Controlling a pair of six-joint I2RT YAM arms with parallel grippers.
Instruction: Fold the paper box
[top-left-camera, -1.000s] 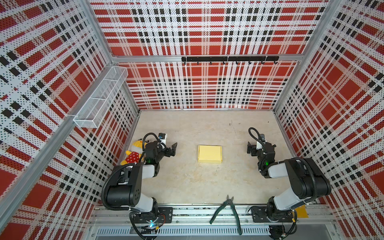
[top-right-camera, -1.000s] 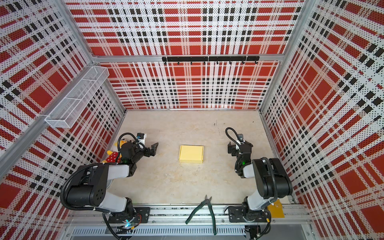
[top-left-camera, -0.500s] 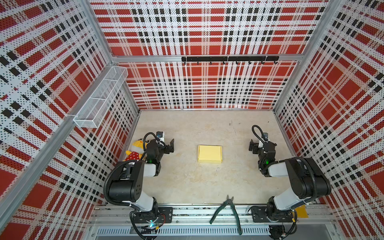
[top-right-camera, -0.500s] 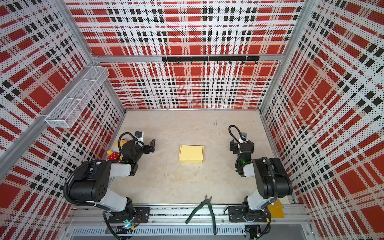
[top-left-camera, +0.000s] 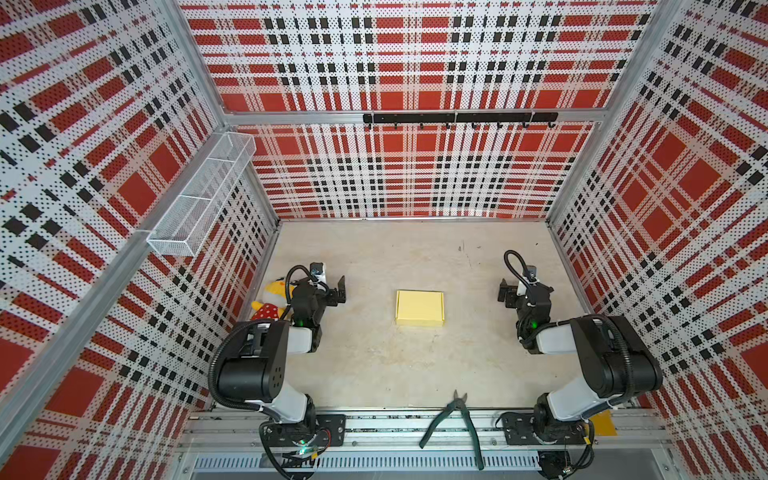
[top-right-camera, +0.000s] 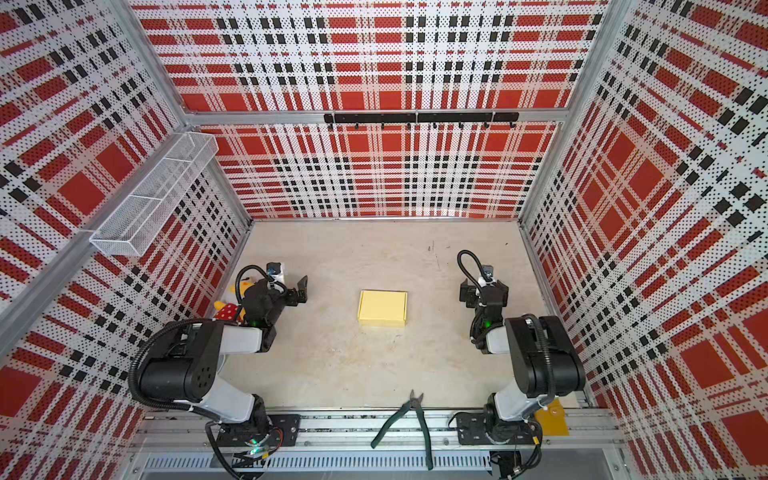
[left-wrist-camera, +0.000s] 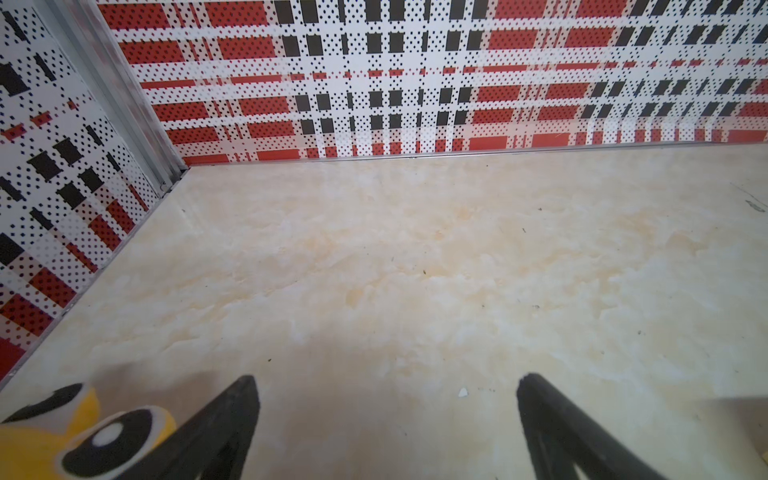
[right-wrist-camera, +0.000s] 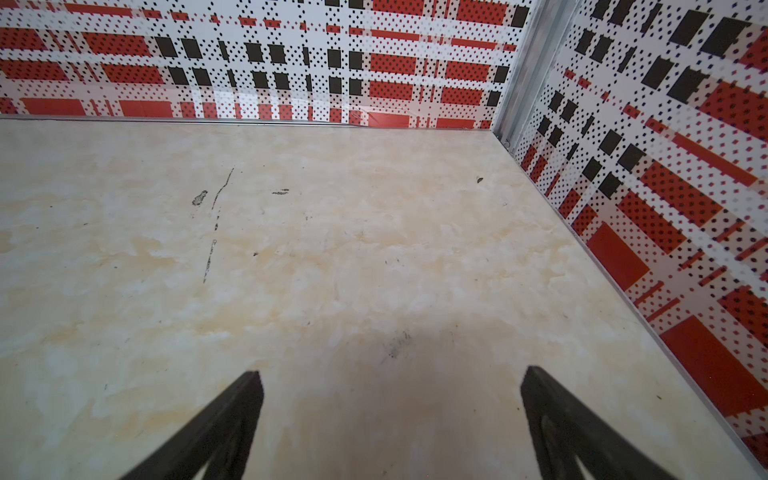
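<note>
You have left gripper (top-left-camera: 338, 291) and right gripper (top-left-camera: 503, 294) held up either side of the box (top-left-camera: 419, 308), well apart; both spread wide, empty.

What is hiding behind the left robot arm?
A yellow plush toy with big eyes and red polka dots. The left arm covers the rest of its body.

Can only make out bits of the plush toy (top-left-camera: 275, 289) by the left wall in both top views, with the left arm (top-left-camera: 307, 305) covering the rest; just two eyes and some yellow on the left wrist cam. Only getting the tips of the left gripper (left-wrist-camera: 387, 377) and right gripper (right-wrist-camera: 392, 370) up close, chopped by the frame. Can't tell whether the paper box (top-left-camera: 419, 307) is tucked fully shut, too small.
</note>
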